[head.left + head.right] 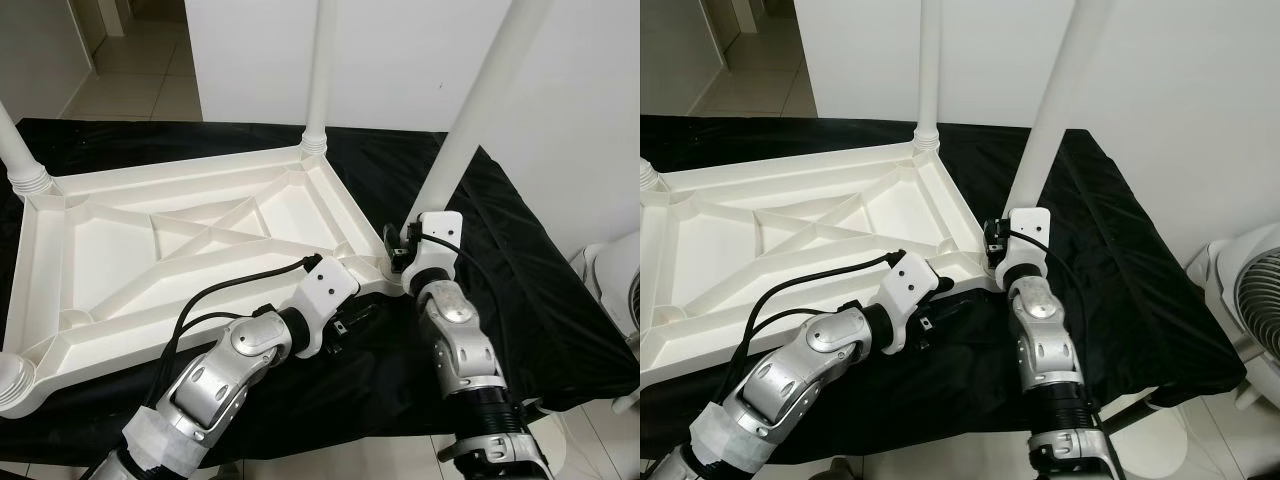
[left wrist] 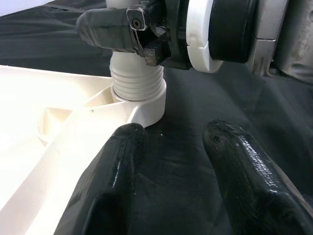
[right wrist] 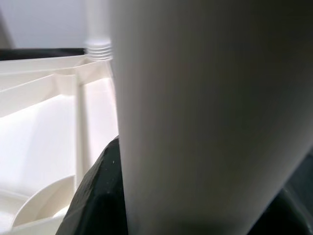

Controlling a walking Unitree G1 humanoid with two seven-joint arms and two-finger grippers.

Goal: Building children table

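Upturned white tabletop (image 1: 150, 250) with three legs seated; right gripper (image 1: 398, 255) clamps the fourth leg (image 1: 470, 110) in its corner socket, left gripper (image 2: 171, 166) spread, empty, beside.

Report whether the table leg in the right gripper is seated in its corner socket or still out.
Seated: the leg stands upright, its ribbed base in the tabletop's near corner socket, right gripper around it.
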